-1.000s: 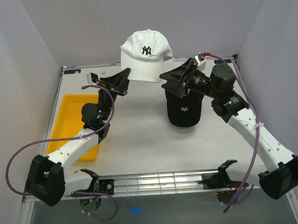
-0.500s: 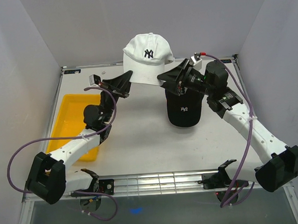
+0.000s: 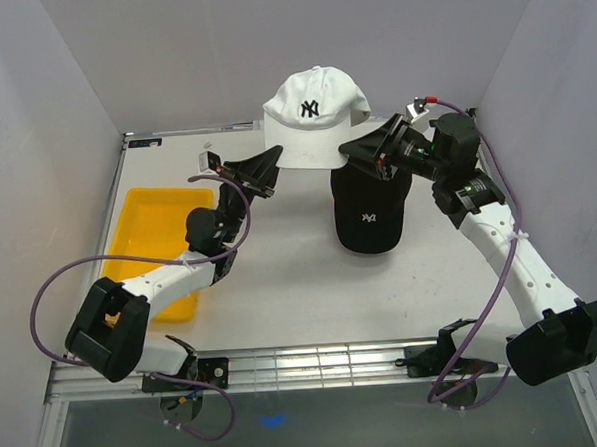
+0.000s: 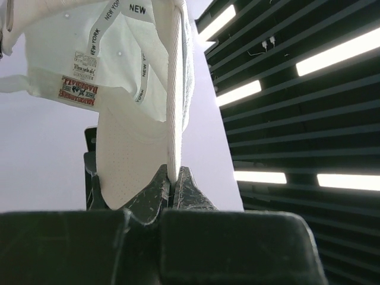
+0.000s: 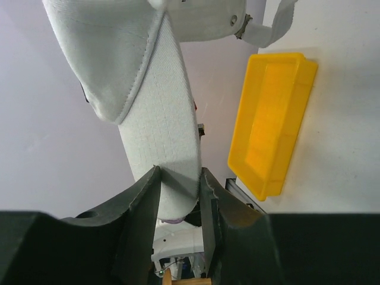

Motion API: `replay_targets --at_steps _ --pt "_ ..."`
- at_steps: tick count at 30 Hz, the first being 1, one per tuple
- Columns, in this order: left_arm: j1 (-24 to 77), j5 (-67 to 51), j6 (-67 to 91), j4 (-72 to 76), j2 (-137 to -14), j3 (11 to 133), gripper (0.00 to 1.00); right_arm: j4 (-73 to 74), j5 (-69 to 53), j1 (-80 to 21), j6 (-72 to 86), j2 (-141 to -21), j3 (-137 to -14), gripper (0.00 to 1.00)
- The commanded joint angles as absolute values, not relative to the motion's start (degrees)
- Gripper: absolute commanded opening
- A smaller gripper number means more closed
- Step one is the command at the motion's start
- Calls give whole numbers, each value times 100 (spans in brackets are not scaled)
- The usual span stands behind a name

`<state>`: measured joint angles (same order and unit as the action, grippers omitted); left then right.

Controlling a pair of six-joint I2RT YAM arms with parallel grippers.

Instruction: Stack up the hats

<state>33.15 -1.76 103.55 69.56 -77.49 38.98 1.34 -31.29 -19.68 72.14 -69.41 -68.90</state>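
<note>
The left claw (image 4: 173, 178) is pinched tight on the thin edge of the white cap's (image 3: 312, 108) brim, with no gap showing between its fingers. The right claw (image 5: 178, 181) has narrowed onto the other side of the same brim. The brim's end is between its two fingers, which are still closing with a gap left between them. The left claw holds the white cap clear of the bench (image 3: 282, 294), up in front of the back wall (image 3: 169, 50).

The bench is a pale, flat surface closed in by plain grey-white walls at the back and both sides. A yellow tray (image 3: 148, 216) lies at its left side, behind the left arm. The left wrist view looks up at a dark slatted ceiling with bright strip lights.

The white cap hangs with its crown uppermost and its dark logo facing the near side. Its brim slopes down toward the claws, so its long axis runs steeply from crown to brim. A black cap (image 3: 368, 215) with a white logo rests on the bench just below the right claw. Its long axis runs far to near, and its brim appears to point toward the near edge.
</note>
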Motion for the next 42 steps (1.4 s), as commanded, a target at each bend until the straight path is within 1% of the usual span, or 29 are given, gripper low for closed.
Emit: replay_targets --at_steps 1,6,13,17,24,29,42 --pt "3594 -738 10310 7233 -7962 4122 0 219 -3366 -1645 6865 -6750 -7154 36" --pt "3796 -975 10257 7321 -8410 4359 0 422 -3770 -1240 6662 -6741 -7189 36" --pt "3911 -1598 10292 7576 -9605 5351 0 457 -4394 -704 6416 -7022 -7330 36" --pt "3946 -1818 10292 7655 -10290 5966 0 492 -4588 -563 6258 -7277 -7435 36" --pt "3938 -2258 10169 7260 -11029 6916 0 571 -4799 -378 6012 -7664 -7602 35" --pt "3937 -2382 10125 7172 -11320 7110 0 598 -4860 -281 5836 -7778 -7568 36" --pt "3937 -2575 10230 7550 -11760 6970 0 624 -4887 -272 5564 -7796 -7058 36"
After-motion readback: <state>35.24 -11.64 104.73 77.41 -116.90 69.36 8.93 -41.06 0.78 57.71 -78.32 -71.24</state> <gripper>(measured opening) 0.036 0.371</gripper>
